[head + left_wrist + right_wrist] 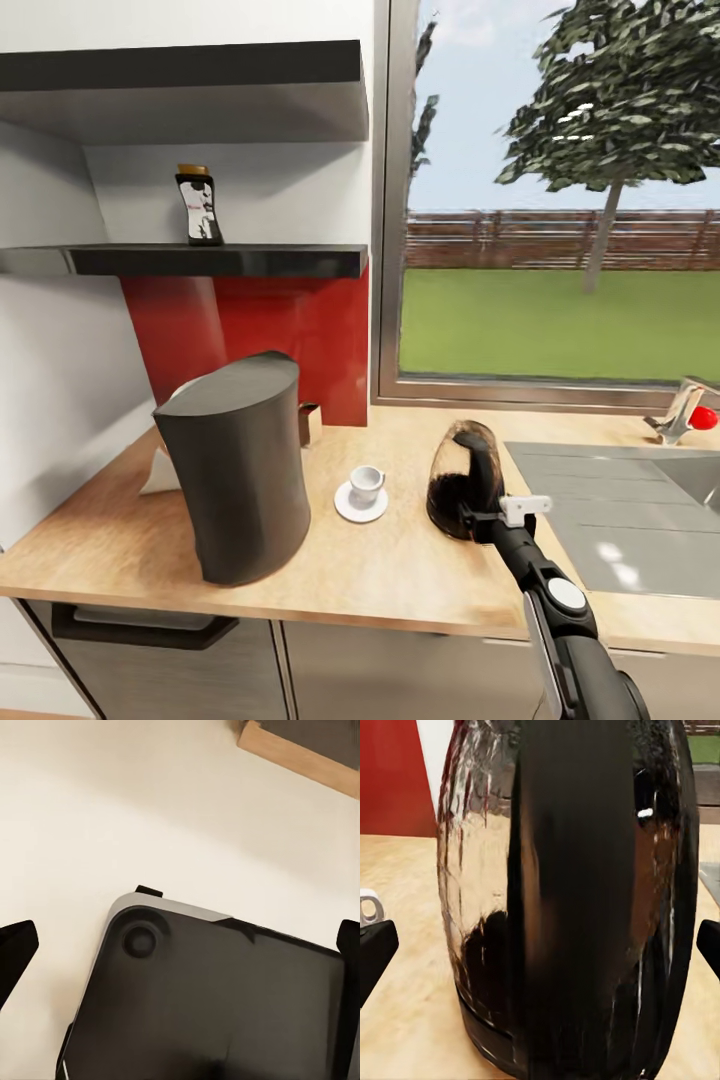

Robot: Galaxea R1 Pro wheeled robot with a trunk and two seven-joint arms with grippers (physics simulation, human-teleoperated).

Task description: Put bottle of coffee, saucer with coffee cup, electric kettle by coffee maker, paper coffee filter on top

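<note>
Head view: kettle on counter right of coffee maker, beyond saucer | right gripper spread wide at kettle handle, ungrasped | step: kettle placement | next: close, slide nearer maker | left gripper spread, empty

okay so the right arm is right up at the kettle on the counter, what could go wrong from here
1. The electric kettle is tall and narrow, and the right end effector has its fingers spread either side of the handle; an off-centre close could tip or twist it.
2. The coffee cup on its saucer sits between the kettle and the coffee maker, so sliding the kettle that way may knock it.
3. The sink lies just beyond the kettle's other side; a slip could drop it in.
</note>
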